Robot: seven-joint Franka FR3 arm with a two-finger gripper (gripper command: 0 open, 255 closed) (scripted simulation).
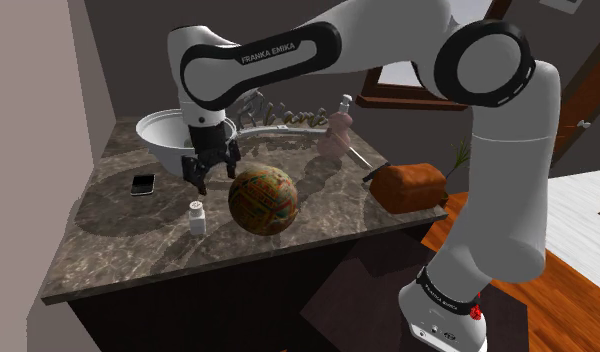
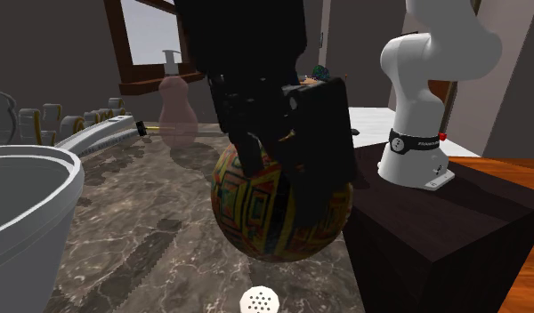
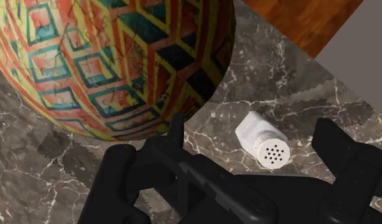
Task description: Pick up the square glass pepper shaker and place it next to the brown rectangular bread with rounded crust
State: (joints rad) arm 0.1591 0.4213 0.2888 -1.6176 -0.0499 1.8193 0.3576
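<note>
Dark veined marble counter [image 1: 118,250] [image 2: 149,240] [image 3: 298,76] carries all items. The white arm [image 1: 488,120] [image 2: 416,151] rises from its dark box stand [image 1: 363,295] [image 2: 434,240] and reaches over the counter toward the shoulder view's left.

White bowl [image 1: 153,130] [image 2: 43,204]: far left of the counter in the shoulder view.

Patterned ball [image 1: 262,200] [image 2: 247,213] [image 3: 107,57], in red, yellow and teal squares: resting mid-counter.

Brown bread [image 1: 413,185]: at the counter's right end in the shoulder view, well apart from the shaker, with the ball between them.

Pink pump bottle [image 1: 338,135] [image 2: 174,111]: upright at the far side of the counter.

Jaws: black, pointing down, hanging above the counter between bowl and ball. They stand apart and grip nothing.

Black phone [image 1: 142,184]: flat on the counter, near the bowl.

Pepper shaker [image 1: 197,217] [image 2: 259,300] [image 3: 263,141]: drawn white, with a perforated round cap. It stands upright on the counter just left of the ball in the shoulder view, on the near side. In the wrist view it sits below and between the two fingers, untouched by either.
</note>
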